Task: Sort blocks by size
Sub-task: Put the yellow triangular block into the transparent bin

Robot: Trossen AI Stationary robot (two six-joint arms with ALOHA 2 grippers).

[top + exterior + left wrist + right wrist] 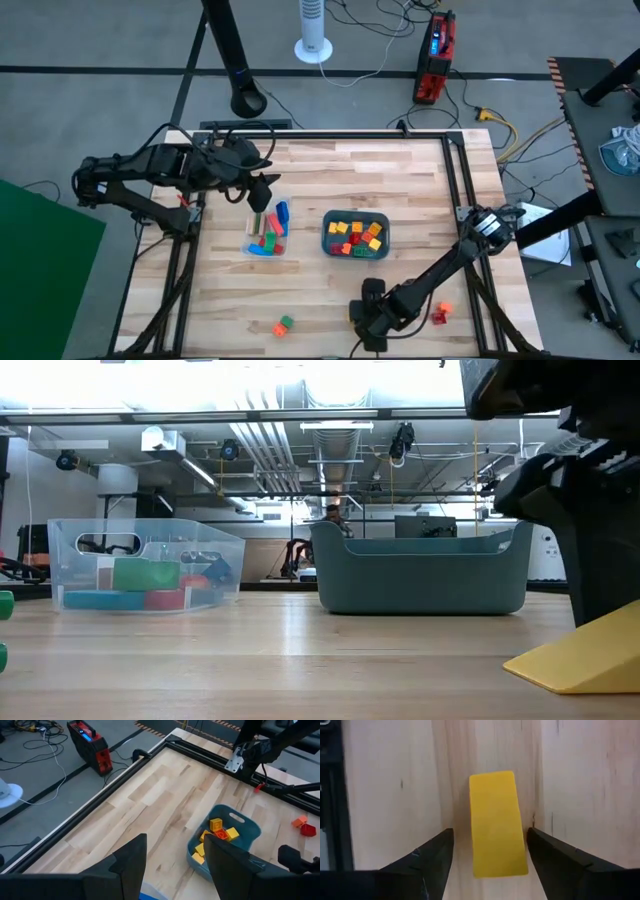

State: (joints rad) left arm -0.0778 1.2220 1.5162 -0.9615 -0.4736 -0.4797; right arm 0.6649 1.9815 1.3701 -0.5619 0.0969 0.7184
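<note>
Wooden table [380, 785]: yellow bar [497, 822] between pincer [490, 852] fingers.

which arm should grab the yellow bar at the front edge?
Right. The right gripper is open and already straddles the yellow bar on the table. The left gripper hovers open over the clear container, far from it.

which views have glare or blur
Low view: ceiling lights blow out the top, and the yellow block and right gripper loom soft, close to the lens. Right wrist view: the block is evenly lit and sharp. High view: no glare.
</note>
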